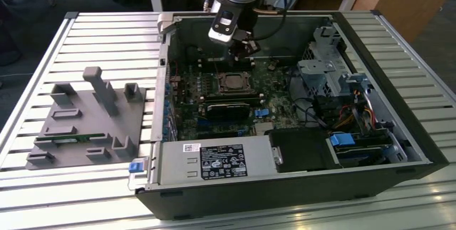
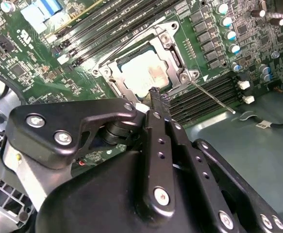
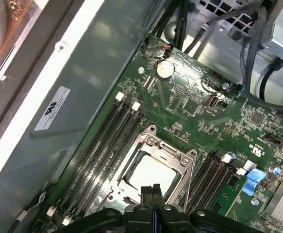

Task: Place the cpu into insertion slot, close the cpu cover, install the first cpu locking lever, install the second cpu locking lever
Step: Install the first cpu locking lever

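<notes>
Hand [image 1: 242,54] inside open computer case [image 1: 399,134], fingertips [image 2: 157,97] pinched together, gripping nothing, poised at edge of cpu cover [image 2: 173,43]; contact unclear. Seated in socket: cpu [image 2: 145,77], pale top showing through cover window, cover lying flat over it. Thin locking lever [image 2: 212,96] angling out from socket corner across memory slots. Green motherboard [image 1: 281,110] all around socket. Grey fixture block [image 1: 93,123] on slatted tabletop [image 1: 107,27], at exterior view's left of case.
</notes>
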Controlling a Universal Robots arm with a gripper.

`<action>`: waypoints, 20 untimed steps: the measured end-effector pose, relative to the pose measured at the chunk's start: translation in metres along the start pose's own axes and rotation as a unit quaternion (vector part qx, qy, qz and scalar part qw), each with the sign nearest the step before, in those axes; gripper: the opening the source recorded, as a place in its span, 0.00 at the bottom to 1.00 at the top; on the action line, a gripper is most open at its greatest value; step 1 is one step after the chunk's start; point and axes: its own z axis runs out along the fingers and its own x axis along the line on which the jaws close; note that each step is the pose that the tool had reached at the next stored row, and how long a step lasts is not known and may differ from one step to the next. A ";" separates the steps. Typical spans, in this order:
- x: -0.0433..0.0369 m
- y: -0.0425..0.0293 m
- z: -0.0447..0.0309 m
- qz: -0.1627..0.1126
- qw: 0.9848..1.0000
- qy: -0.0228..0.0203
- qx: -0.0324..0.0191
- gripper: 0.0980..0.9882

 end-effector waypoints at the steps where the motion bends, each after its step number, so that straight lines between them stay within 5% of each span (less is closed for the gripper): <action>1: 0.0000 0.0000 0.0000 -0.002 1.000 0.000 0.000 0.01; 11: 0.0000 0.0000 0.0000 -0.051 0.999 0.001 0.000 0.01; 20: 0.0000 0.0000 0.0000 -0.101 0.995 0.002 0.000 0.01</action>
